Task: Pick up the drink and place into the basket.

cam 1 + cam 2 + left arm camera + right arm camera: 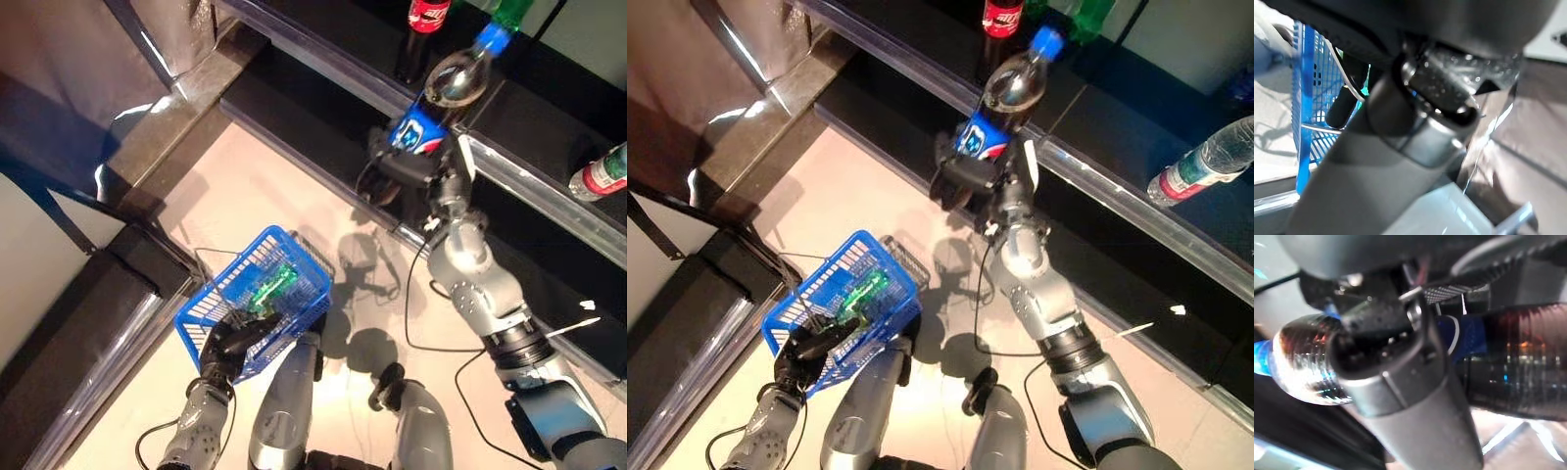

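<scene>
My right hand [407, 164] is shut on a dark cola bottle [446, 88] with a blue cap and blue label, held up in front of the black shelf. The bottle shows close in the right wrist view [1508, 367], with my fingers [1400, 362] curled round it. My left hand [233, 348] is shut on the wire handles of the blue basket [257, 294], which hangs low at the left above the floor. Something green [272, 284] lies inside the basket. The basket also shows in the left wrist view [1308, 103].
On the black shelf [529, 117] stand a red-labelled cola bottle [423, 29] and a green bottle [509, 12]; a clear bottle with a red label [600, 172] stands at the right. A dark low counter [88, 294] runs along the left.
</scene>
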Controlling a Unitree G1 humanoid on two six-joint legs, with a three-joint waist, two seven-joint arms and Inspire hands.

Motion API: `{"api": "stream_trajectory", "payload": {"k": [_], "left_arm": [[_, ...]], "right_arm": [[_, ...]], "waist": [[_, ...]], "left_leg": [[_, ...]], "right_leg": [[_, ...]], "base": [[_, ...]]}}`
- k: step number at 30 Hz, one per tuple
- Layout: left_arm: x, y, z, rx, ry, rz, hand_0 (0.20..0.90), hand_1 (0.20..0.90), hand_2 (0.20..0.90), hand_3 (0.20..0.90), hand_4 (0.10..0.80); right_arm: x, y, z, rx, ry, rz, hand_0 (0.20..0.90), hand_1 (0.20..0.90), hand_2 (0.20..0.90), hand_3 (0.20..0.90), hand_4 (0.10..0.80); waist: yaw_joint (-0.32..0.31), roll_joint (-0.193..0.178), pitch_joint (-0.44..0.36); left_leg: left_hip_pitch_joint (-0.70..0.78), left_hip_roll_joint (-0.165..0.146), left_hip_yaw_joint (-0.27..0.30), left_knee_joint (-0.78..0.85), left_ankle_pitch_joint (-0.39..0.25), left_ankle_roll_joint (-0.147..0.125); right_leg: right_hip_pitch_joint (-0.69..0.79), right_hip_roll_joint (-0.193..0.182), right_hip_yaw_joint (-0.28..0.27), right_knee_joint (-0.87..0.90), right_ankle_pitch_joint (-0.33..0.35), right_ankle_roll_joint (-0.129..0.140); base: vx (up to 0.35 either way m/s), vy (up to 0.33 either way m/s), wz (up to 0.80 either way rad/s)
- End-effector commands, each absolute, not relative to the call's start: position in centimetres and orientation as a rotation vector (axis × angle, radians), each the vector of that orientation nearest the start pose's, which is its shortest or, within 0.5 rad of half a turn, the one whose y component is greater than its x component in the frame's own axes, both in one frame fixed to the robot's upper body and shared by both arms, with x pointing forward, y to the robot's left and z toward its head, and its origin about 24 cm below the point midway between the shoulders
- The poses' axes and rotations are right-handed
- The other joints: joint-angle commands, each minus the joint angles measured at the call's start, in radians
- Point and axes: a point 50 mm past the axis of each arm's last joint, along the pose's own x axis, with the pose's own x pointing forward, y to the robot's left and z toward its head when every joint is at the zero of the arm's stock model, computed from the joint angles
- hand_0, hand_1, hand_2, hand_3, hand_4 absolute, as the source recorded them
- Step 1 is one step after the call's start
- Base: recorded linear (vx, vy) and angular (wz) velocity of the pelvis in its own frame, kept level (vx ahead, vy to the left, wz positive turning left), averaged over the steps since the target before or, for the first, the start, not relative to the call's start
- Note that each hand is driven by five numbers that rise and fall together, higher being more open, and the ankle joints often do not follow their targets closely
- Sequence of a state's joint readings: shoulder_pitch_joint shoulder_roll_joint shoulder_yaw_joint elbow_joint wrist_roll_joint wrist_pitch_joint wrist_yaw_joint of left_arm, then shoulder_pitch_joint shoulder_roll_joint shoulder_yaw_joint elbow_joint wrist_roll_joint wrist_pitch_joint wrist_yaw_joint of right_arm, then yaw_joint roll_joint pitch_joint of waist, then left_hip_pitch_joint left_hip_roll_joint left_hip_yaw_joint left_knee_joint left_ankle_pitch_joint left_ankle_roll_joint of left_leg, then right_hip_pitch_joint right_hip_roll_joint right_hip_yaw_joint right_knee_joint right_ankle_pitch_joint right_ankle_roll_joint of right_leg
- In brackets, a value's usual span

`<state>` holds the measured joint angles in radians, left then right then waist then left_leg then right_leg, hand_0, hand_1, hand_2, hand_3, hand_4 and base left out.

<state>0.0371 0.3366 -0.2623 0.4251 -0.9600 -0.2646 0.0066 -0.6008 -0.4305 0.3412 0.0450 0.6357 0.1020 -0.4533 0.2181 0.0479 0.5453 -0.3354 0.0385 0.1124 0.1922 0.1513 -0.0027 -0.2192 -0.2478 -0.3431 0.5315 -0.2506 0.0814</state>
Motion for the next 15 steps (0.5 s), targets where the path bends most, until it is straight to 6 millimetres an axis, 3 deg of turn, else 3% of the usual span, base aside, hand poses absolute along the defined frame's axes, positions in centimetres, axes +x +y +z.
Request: {"api": "stream_trajectory", "payload": {"k": [1,5,15], "left_arm": [[25.1,19.4,7.8,-0.426,-0.36,-0.173,0.3,0.3,0.3,0.2,0.1],[24.9,17.8,9.5,-0.41,-0.395,-0.293,0.3,0.3,0.3,0.2,0.1],[24.0,14.9,12.2,-0.406,-0.453,-0.544,0.3,0.3,0.3,0.2,0.1]], "right_arm": [[29.6,-9.2,27.4,0.218,-0.711,0.296,0.3,0.3,0.3,0.2,0.1],[29.8,-7.5,25.8,0.273,-0.628,0.328,0.3,0.3,0.3,0.2,0.1],[30.5,-5.4,24.6,0.233,-0.552,0.29,0.3,0.3,0.3,0.2,0.1]], "waist": [[0.013,0.006,-0.083],[0.035,0.009,-0.088],[0.082,0.019,-0.09]], "left_leg": [[0.087,-0.019,-0.062,0.093,-0.153,-0.028],[0.1,-0.025,-0.079,0.066,-0.14,-0.03],[0.104,-0.051,-0.131,0.045,-0.126,-0.031]], "right_leg": [[0.053,0.05,-0.051,-0.078,0.095,-0.063],[0.083,0.057,-0.067,-0.108,0.102,-0.063],[0.112,0.055,-0.103,-0.137,0.114,-0.059]], "base": [[0.008,-0.023,0.15],[0.001,-0.043,0.12],[0.0,-0.023,0.17]]}}
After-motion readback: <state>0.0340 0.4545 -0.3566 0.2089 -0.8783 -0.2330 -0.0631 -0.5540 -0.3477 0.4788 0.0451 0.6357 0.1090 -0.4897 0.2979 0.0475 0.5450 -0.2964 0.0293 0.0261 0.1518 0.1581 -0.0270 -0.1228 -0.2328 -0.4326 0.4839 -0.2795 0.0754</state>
